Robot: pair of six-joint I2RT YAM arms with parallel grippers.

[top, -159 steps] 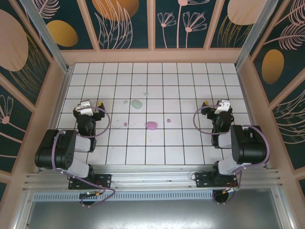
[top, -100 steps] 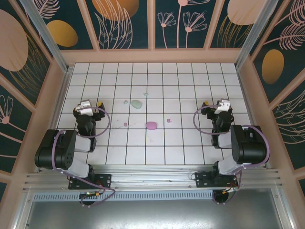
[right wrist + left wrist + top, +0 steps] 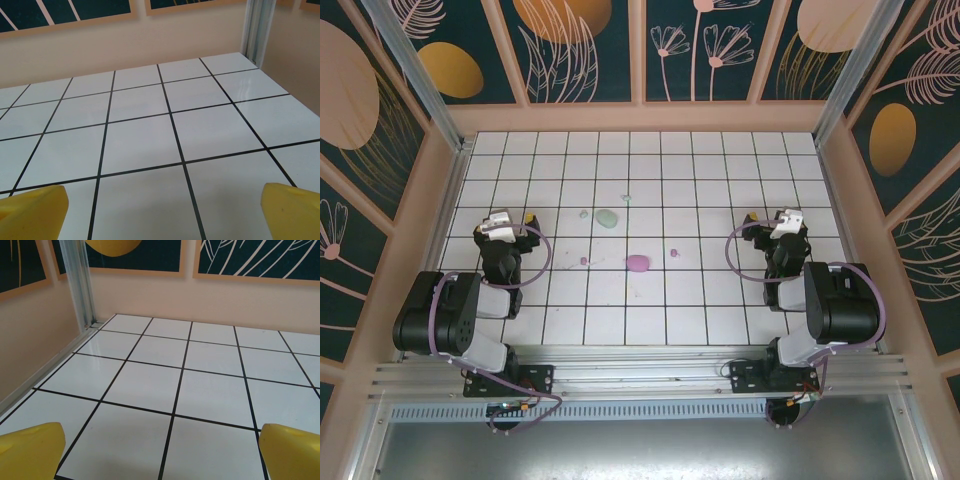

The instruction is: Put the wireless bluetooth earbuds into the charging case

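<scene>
Above the white tiles [image 3: 150, 385], left hand [image 3: 161, 450] and right hand [image 3: 161, 211] each gape wide, clasping nothing

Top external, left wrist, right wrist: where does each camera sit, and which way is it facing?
Top external: above and behind the robot, looking down at the tiled table; left gripper and right gripper show.
Left wrist: low on the left gripper, facing the far-left corner post; its yellow fingertips show, spread apart.
Right wrist: low on the right gripper, facing the far-right corner post; its yellow fingertips are spread apart.
Shared: all three see the tiled table.
</scene>
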